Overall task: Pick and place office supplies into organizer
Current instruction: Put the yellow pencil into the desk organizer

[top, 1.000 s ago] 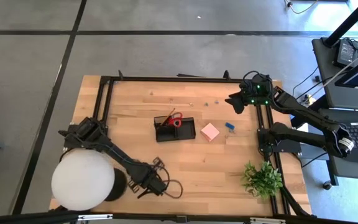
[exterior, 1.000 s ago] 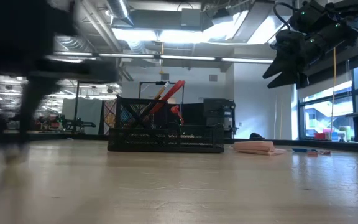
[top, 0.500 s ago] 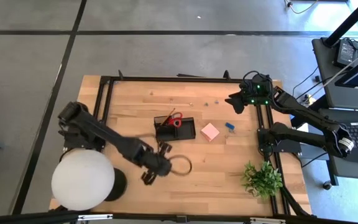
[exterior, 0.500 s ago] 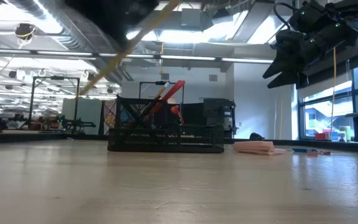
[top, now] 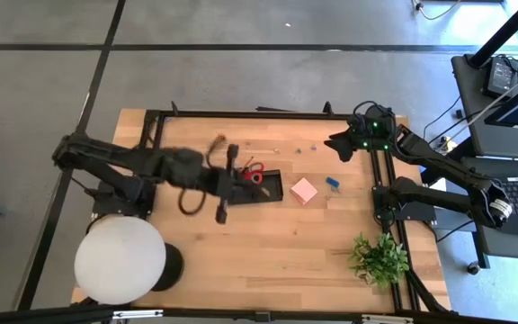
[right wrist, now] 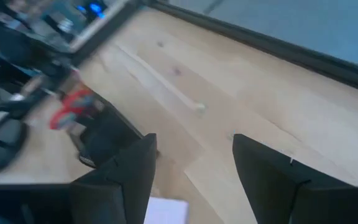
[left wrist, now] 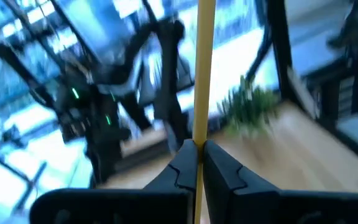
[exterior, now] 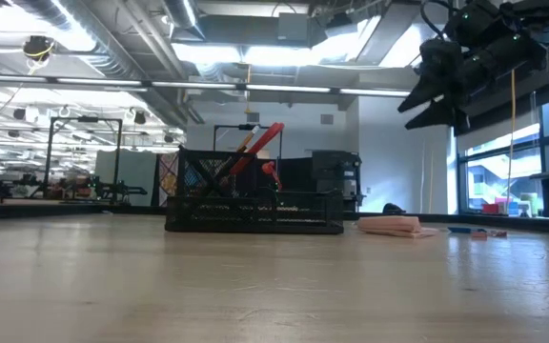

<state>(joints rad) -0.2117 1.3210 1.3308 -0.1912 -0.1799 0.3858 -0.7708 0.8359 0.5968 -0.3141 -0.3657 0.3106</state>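
Centre of high view: organizer (top: 255, 186) holds scissors (top: 254, 174). Left gripper (left wrist: 195, 163), clamped on pencil (left wrist: 202, 68), has swung up from lower frame to organizer's left edge; handover looks next. Sticky notes (top: 304, 190) just right. Right gripper (top: 338, 147) apart, upper right.

Pale wood-grain table top (top: 268, 243) with matt finish, black open-mesh rectangular organizer (exterior: 254, 203), glossy red plastic scissor handles (top: 254, 174), pink paper sticky-note block (top: 304, 190), smooth yellow wooden pencil (left wrist: 202, 74), matt white round lamp (top: 119, 261)
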